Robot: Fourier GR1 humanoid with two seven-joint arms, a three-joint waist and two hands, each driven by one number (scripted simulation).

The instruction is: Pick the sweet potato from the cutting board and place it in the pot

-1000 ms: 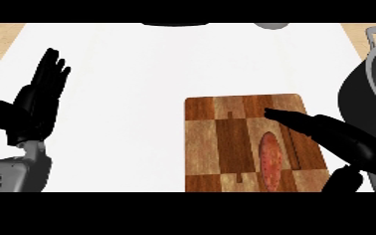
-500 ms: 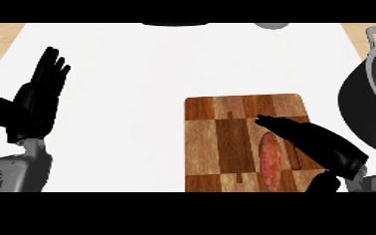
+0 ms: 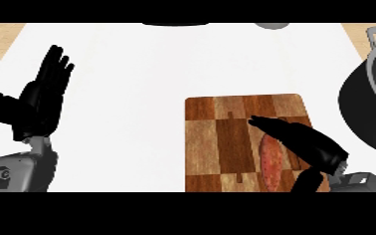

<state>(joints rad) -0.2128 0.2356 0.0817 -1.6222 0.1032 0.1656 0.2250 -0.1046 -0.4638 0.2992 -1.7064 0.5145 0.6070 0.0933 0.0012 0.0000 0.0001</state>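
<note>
A reddish sweet potato lies lengthwise on the right half of the wooden cutting board. My right hand hovers over it with straight fingers pointing up and left, covering the potato's right side and top end; I cannot tell whether it touches the potato. The thumb hangs below at the board's lower right corner. The black pot sits at the right edge, only partly in view. My left hand rests open at the far left, fingers up.
A dark round object and a grey one sit at the counter's far edge. Wooden surface shows at the top corners. The white counter spreads between my left hand and the board.
My right hand has slid left and down over the board, from its right edge to above the sweet potato. The left hand has stayed put.
</note>
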